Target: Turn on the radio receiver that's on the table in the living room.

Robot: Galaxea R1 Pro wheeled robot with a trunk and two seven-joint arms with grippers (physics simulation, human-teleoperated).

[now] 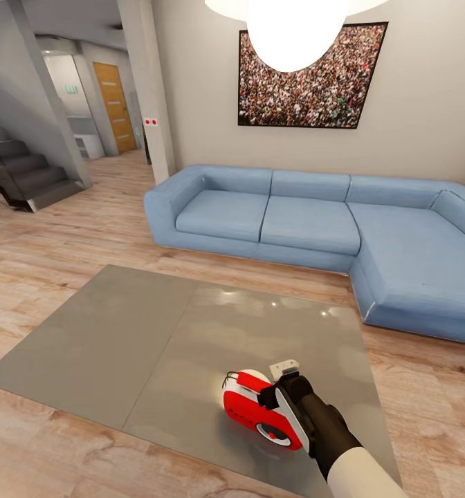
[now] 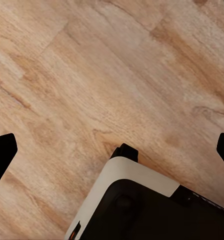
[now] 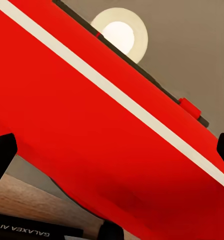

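The red radio receiver (image 1: 250, 408) with white sides and a round dial sits on the glossy grey-brown table (image 1: 156, 332), close to its front edge. My right gripper (image 1: 279, 395) is pressed up against the radio's right side, reaching in from the lower right. In the right wrist view the radio's red body (image 3: 92, 130) with its white stripe spans the space in front of the right gripper (image 3: 112, 155), whose black fingertips (image 3: 2, 155) stand wide apart, open. The left gripper (image 2: 112, 150) hangs open over the wood floor, holding nothing.
A blue L-shaped sofa (image 1: 315, 214) wraps the table's far and right sides, under a crowd photo (image 1: 308, 83) and a pendant lamp (image 1: 295, 28). Stairs (image 1: 18, 173) and a hallway lie at the far left. My own base (image 2: 142, 205) is below the left gripper.
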